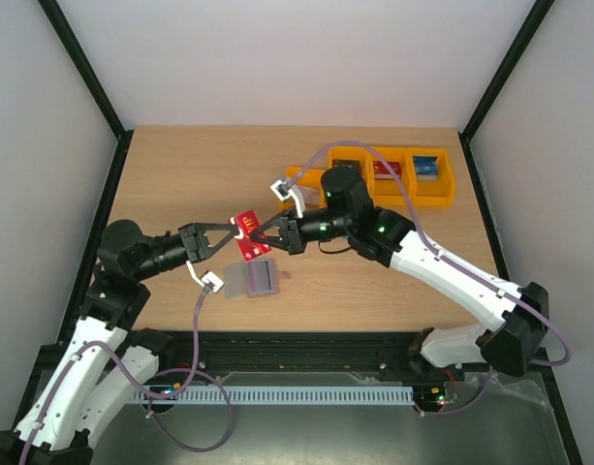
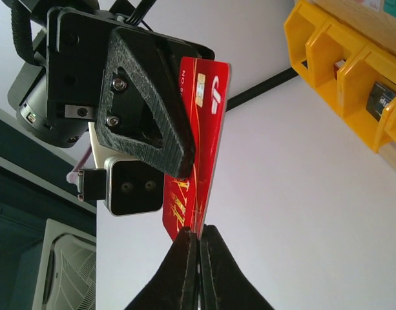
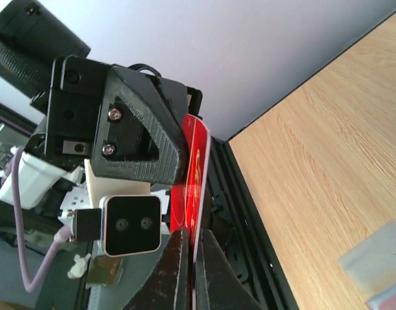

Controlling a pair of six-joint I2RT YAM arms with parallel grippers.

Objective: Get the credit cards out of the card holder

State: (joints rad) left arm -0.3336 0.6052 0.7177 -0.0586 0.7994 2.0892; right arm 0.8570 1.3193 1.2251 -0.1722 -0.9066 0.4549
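— Where is the holder?
— Nearest the arm bases, the pinkish-brown flat leather-like card holder [image 1: 265, 278] lies on the pale wooden tabletop [image 1: 180, 174]. A light grey translucent part of it is at nine o'clock.
— And the end effectors?
— Just beyond, off the tabletop, the left end effector [image 1: 233, 232] and right end effector [image 1: 257, 232] both pinch the red and white plastic credit card [image 1: 248, 249], from nine and three o'clock. The orange plastic bins [image 1: 434, 201] stand far off at one o'clock.
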